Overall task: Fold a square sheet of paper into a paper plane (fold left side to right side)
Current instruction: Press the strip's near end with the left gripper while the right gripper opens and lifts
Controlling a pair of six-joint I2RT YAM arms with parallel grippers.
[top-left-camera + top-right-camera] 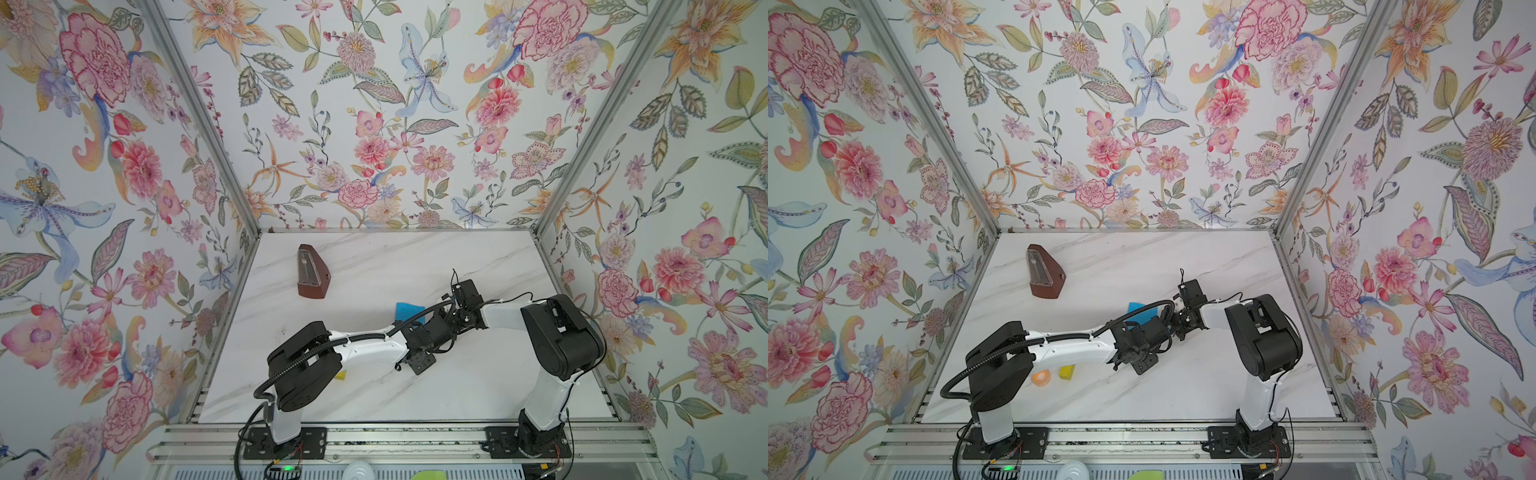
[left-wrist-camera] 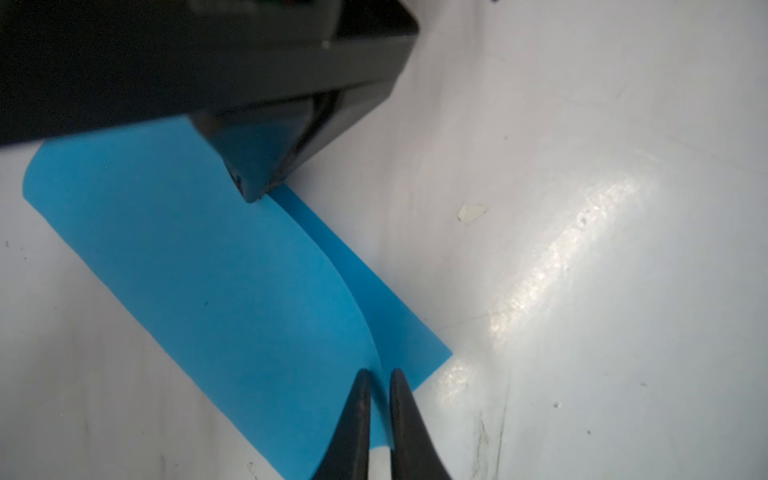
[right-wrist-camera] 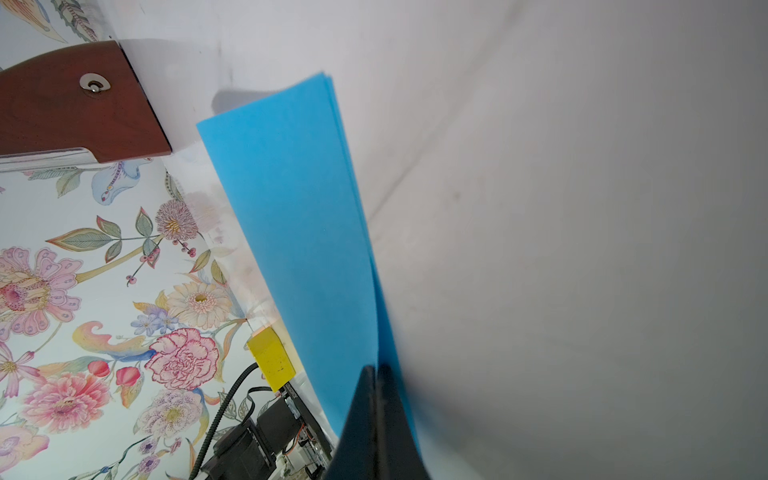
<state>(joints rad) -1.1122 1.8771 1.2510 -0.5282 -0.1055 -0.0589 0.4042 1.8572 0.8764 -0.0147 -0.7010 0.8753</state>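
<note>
- Standing by a white, marble-veined table (image 1: 457,374) walled in with flowered wallpaper, I see two black-and-white robot arms meeting near its middle.
- Between them rests the blue sheet of paper (image 2: 208,270). It is thin, matte and unmarked, and doubled over into a narrow rectangle (the upper layer bows up softly, leaving a strip of the lower layer uncovered).
- In both top views only one corner of it peeks out from under the arms (image 1: 409,311) (image 1: 1140,311).
- The left gripper (image 2: 380,376) has slim, black, tapered fingers. They are nipped almost together on the curved edge of the upper layer at one end.
- The right gripper (image 3: 376,371) has its fingers pressed fully together, clamping the paper's edges partway along the same long side.
- A brown, polished wooden case (image 1: 312,272), tapered like a pyramid with a clear plastic front, sits towards the far left, well apart from the paper.
- A small yellow block (image 1: 1067,372) sits near the left arm.
</note>
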